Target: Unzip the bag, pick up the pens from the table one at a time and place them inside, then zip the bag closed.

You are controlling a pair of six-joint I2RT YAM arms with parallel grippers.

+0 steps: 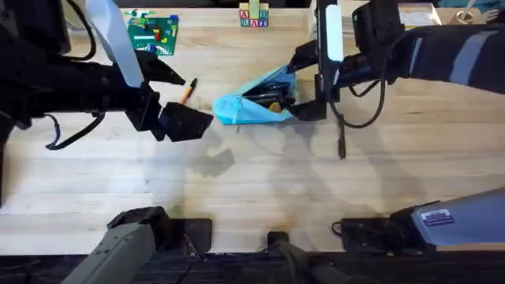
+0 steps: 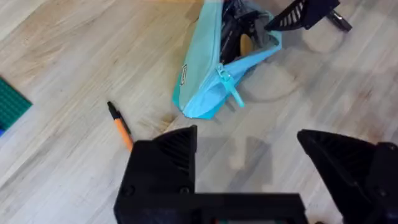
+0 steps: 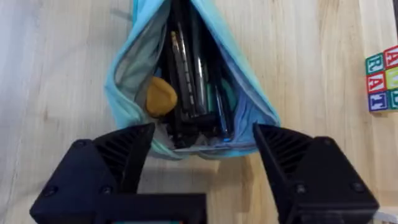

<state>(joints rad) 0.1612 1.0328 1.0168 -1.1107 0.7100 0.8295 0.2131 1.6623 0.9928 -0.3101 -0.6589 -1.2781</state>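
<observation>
The light blue bag lies unzipped on the table, its mouth gaping toward my right gripper. That gripper hangs open just off the open end, with nothing between its fingers. Inside the bag I see several dark pens and a yellow-brown lump. A pen with an orange barrel lies left of the bag. My left gripper hovers open above it, and in the left wrist view the pen sits beside one finger. A black pen lies right of the bag.
A green brick baseplate sits at the back left and lettered toy blocks at the back middle. The blocks also edge the right wrist view. Bare wood stretches in front of the bag.
</observation>
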